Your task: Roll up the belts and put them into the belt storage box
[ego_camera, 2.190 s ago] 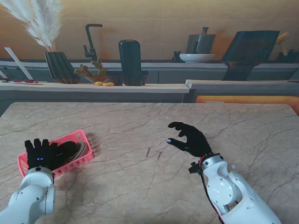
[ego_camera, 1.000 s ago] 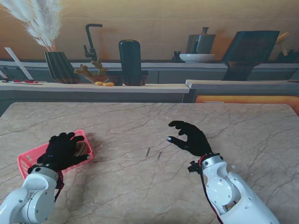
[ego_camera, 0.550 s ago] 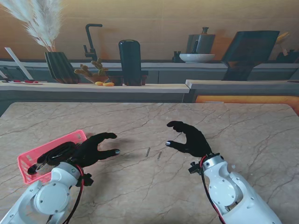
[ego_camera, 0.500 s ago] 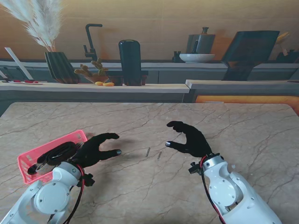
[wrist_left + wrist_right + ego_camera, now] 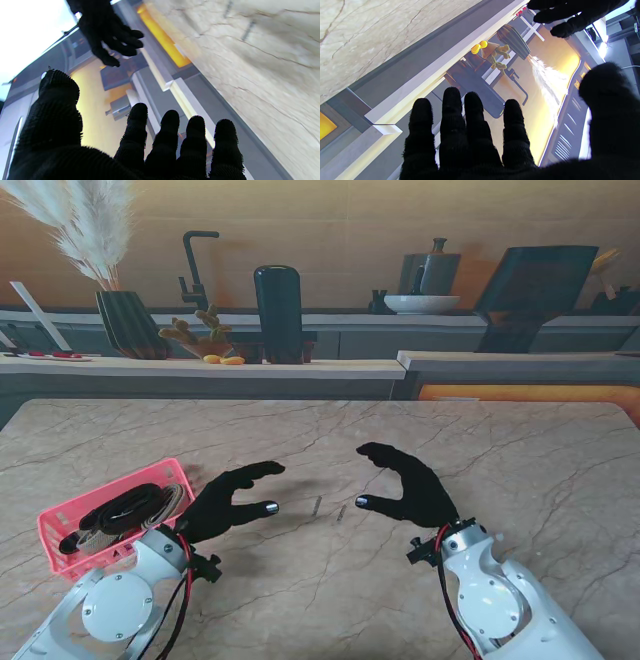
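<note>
My left hand (image 5: 228, 502) hovers empty, fingers spread, just right of the belt storage box (image 5: 62, 522); my right hand (image 5: 408, 485) is likewise spread and empty, well apart from it. The belts (image 5: 122, 508) lie coiled inside the box, long axis running left-near to right-far, so my left is nearer.

Kitchen — marble table (image 5: 330, 430), faucet (image 5: 193, 265), pot (image 5: 430, 272) on back counter (image 5: 300, 365).
</note>
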